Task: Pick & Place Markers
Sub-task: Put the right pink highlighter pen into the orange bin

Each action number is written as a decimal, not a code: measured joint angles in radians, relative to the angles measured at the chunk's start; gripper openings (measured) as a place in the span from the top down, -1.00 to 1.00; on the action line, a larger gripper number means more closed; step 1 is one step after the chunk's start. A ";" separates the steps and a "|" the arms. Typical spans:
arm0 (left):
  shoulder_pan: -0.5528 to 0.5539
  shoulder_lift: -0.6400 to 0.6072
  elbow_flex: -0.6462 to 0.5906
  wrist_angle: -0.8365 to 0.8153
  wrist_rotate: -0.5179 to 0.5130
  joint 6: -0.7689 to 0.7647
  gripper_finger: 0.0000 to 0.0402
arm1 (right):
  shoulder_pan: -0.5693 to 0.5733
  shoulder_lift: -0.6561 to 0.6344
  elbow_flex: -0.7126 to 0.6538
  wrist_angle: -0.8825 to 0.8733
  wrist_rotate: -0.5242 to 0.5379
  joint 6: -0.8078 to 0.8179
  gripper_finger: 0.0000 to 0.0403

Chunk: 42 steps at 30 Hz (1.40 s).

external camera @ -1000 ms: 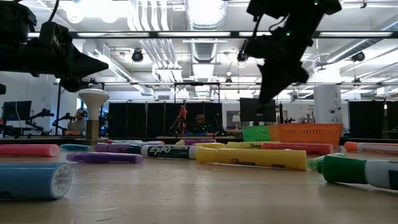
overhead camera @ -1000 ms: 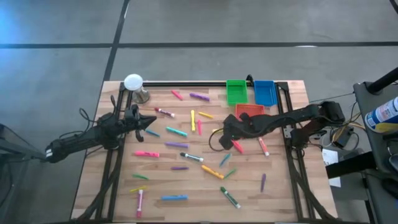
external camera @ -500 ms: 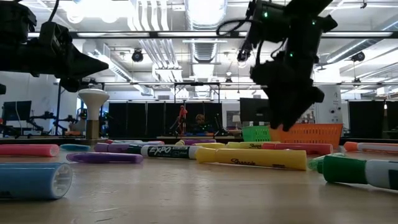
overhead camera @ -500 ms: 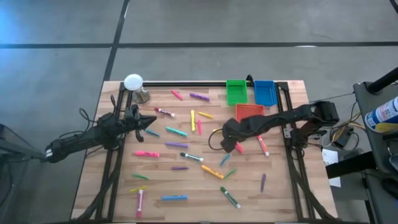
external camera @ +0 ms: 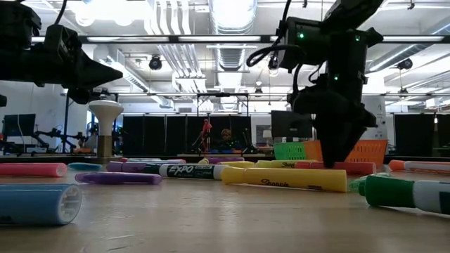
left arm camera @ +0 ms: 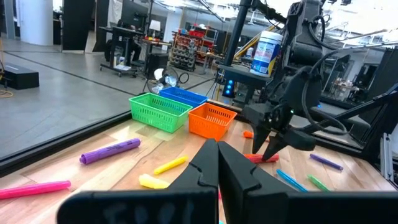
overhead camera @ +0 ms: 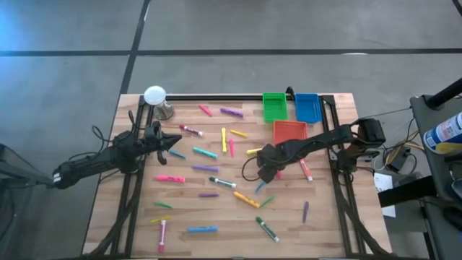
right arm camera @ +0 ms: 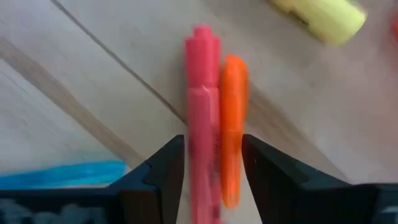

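Many coloured markers lie scattered flat on the wooden table. My right gripper is down near the table's middle right, fingers pointing down. It is open in the right wrist view. A pink marker and an orange marker lie side by side on the wood, running between its two fingers. The low view shows the fingertips just above the tabletop. My left gripper hovers shut over the table's left side, holding nothing.
A green bin, a blue bin and an orange-red bin stand at the far right. A white-topped stand is at the far left corner. A yellow marker and a blue marker lie close by.
My right gripper has moved from beside the orange-red bin toward the table's near edge and down, until its fingertips stand close over the tabletop around the pink and orange markers. The markers on the table have stayed where they were.
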<state>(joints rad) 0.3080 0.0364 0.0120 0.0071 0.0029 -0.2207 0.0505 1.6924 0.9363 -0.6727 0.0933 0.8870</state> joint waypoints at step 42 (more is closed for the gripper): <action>0.000 0.000 0.000 0.000 0.000 0.000 1.00 | 0.009 0.048 0.014 0.014 -0.029 0.030 0.19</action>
<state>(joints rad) 0.3080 0.0364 0.0120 0.0071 0.0025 -0.2207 0.0597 1.7402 0.9498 -0.6584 0.0642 0.9169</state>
